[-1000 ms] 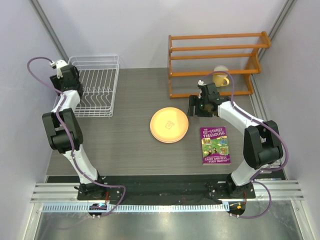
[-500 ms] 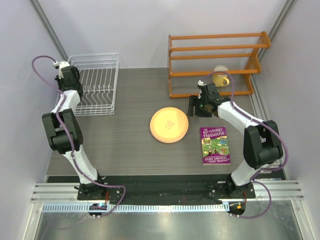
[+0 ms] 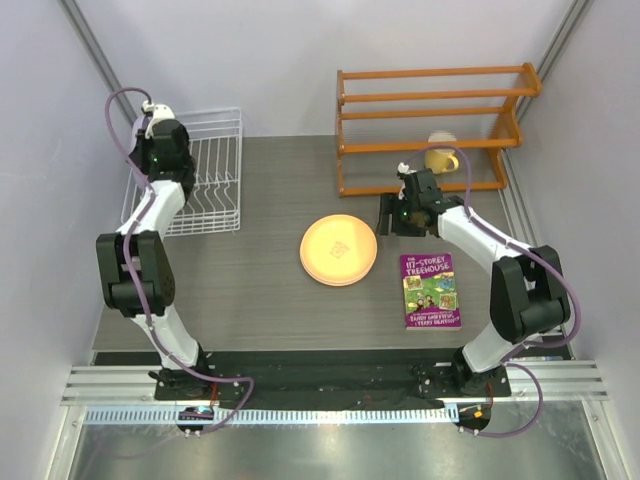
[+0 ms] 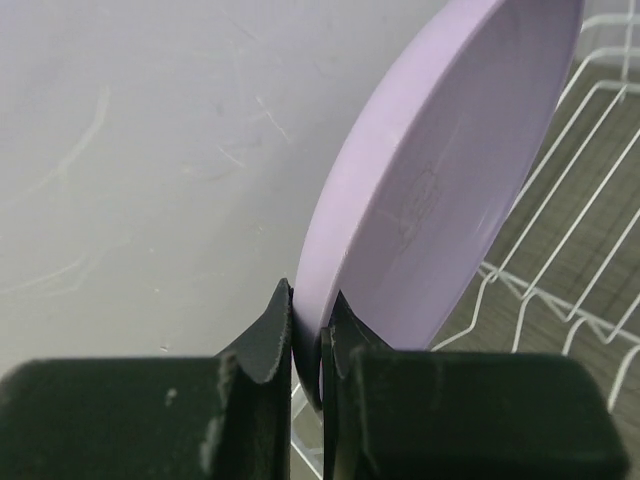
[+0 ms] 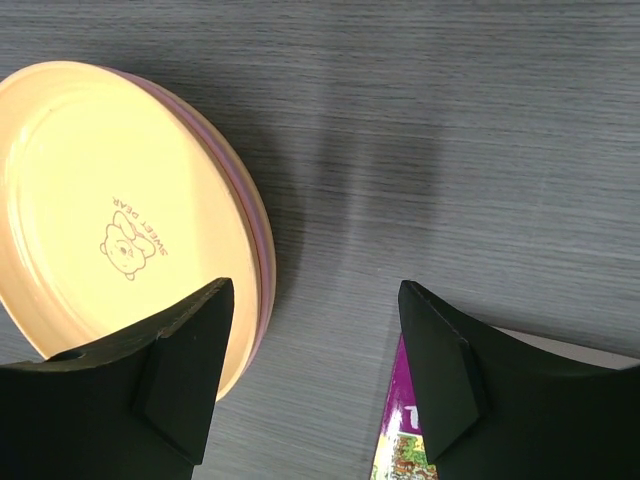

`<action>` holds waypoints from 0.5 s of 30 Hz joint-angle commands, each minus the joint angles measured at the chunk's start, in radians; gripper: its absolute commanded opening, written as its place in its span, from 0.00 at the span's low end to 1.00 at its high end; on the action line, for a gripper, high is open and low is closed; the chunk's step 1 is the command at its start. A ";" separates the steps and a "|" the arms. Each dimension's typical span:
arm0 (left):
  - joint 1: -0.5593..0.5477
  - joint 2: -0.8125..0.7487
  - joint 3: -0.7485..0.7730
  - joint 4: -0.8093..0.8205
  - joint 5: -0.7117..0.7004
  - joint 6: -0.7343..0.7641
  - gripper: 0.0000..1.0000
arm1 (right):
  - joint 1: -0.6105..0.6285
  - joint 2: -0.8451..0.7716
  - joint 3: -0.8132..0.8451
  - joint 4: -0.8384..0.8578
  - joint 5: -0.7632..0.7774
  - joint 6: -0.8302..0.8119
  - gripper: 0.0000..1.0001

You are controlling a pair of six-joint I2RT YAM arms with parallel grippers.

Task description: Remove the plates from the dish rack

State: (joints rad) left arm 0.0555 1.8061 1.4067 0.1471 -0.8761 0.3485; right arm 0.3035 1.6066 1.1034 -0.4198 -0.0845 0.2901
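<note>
Left wrist view: the left gripper (image 4: pixel 308 322) is clamped narrowly on the rim of the lavender plate (image 4: pixel 440 180). The plate stands on edge, tilted, above the wires of the dish rack (image 4: pixel 560 262) and close to the side wall. Whether its far edge sits between the tines cannot be told.

Hazards from this state:

- Slip or pivot. The pads hold only a thin strip of smooth rim, so the plate's weight hangs well out from the pinch. A fast swing is likely to rotate the plate in the jaws or drop it.
- Snagging. If the lift is not straight up, the lower edge can catch a tine and drag the light rack along.
- Wall contact. The plate's back faces the wall, so an outward tilt can scrape it.
- Crowded drop zone. The right gripper (image 5: pixel 315 300) hangs with jaws wide and empty just beside the orange-yellow plate (image 5: pixel 120 220), which tops a stack on the table (image 5: pixel 450 120), a pink rim (image 5: pixel 262 240) showing beneath it. If both arms were to converge on the stack, they would risk a collision.
</note>
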 commanded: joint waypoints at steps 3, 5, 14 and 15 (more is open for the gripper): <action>-0.016 -0.191 -0.031 0.125 -0.074 0.011 0.00 | -0.007 -0.114 -0.002 -0.004 0.032 -0.003 0.73; -0.023 -0.246 -0.040 0.089 -0.073 -0.014 0.00 | -0.006 -0.140 -0.002 -0.011 0.040 -0.005 0.73; -0.046 -0.493 -0.070 -0.496 0.420 -0.609 0.00 | -0.001 -0.235 0.042 0.022 -0.047 0.015 0.73; -0.045 -0.519 -0.087 -0.509 0.563 -0.691 0.00 | 0.002 -0.246 0.042 0.039 -0.066 0.018 0.73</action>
State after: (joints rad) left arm 0.0193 1.3651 1.3556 -0.1627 -0.6758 0.0013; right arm 0.3008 1.4166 1.1004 -0.4381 -0.0807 0.2928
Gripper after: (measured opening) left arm 0.074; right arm 0.729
